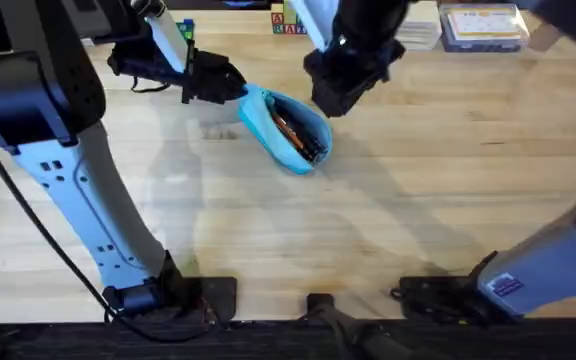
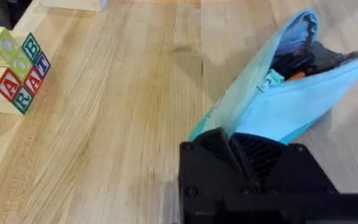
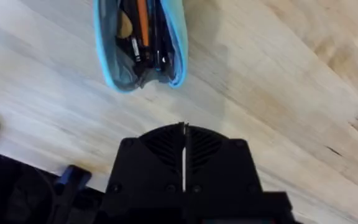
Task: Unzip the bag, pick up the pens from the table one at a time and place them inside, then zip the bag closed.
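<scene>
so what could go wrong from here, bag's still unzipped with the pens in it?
1. The left gripper pinches only one end of the bag; if the zipper is pulled, the fabric may slip out or the pouch may drag across the table.
2. The pens lie close to the open mouth, so the zipper could jam on one.
3. The right gripper is shut and hangs beside the bag; it might miss the small pull.

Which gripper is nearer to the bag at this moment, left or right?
Left. The left gripper is clamped on the end of the bag, touching it. The right gripper is shut and hangs apart from the bag, beside its open mouth, where the pens lie inside.
</scene>
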You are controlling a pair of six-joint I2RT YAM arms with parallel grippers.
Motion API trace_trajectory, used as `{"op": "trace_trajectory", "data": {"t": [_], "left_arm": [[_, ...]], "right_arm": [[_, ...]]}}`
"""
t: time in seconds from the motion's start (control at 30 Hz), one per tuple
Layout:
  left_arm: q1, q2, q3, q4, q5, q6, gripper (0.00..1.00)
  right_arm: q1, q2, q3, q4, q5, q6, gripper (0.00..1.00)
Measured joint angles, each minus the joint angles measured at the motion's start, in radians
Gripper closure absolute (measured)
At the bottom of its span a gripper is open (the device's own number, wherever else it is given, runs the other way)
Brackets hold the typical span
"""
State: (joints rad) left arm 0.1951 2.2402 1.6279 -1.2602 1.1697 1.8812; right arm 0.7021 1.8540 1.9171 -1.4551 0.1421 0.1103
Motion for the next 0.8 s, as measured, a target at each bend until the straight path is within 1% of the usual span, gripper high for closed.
{"op": "trace_trajectory", "data": {"t": [0.27, 0.33, 0.5, 0.6, 0.63, 0.67, 0.7, 0.77, 0.8], "left_arm": [[0.000, 0.000, 0.000, 0.000, 0.000, 0.000, 0.958], [0.000, 0.000, 0.000, 0.000, 0.000, 0.000, 0.958], [0.000, 0.000, 0.000, 0.000, 0.000, 0.000, 0.958], [0.000, 0.000, 0.000, 0.000, 0.000, 0.000, 0.958], [0.000, 0.000, 0.000, 0.000, 0.000, 0.000, 0.958], [0.000, 0.000, 0.000, 0.000, 0.000, 0.000, 0.958], [0.000, 0.000, 0.000, 0.000, 0.000, 0.000, 0.958], [0.000, 0.000, 0.000, 0.000, 0.000, 0.000, 0.958], [0.000, 0.000, 0.000, 0.000, 0.000, 0.000, 0.958]], "right_arm": [[0.006, -0.118, -0.015, 0.016, 0.002, 0.075, 0.966], [0.015, -0.155, -0.056, 0.038, 0.008, 0.093, 0.967], [0.036, -0.268, -0.213, 0.101, 0.016, 0.141, 0.967], [0.039, -0.334, -0.285, 0.125, 0.019, 0.168, 0.967], [0.039, -0.353, -0.299, 0.130, 0.019, 0.179, 0.926], [0.039, -0.401, -0.312, 0.133, 0.021, 0.195, 0.506], [0.039, -0.417, -0.312, 0.135, 0.022, 0.198, 0.347], [0.039, -0.438, -0.312, 0.136, 0.023, 0.203, 0.072], [0.039, -0.446, -0.312, 0.136, 0.023, 0.205, 0.023]]}}
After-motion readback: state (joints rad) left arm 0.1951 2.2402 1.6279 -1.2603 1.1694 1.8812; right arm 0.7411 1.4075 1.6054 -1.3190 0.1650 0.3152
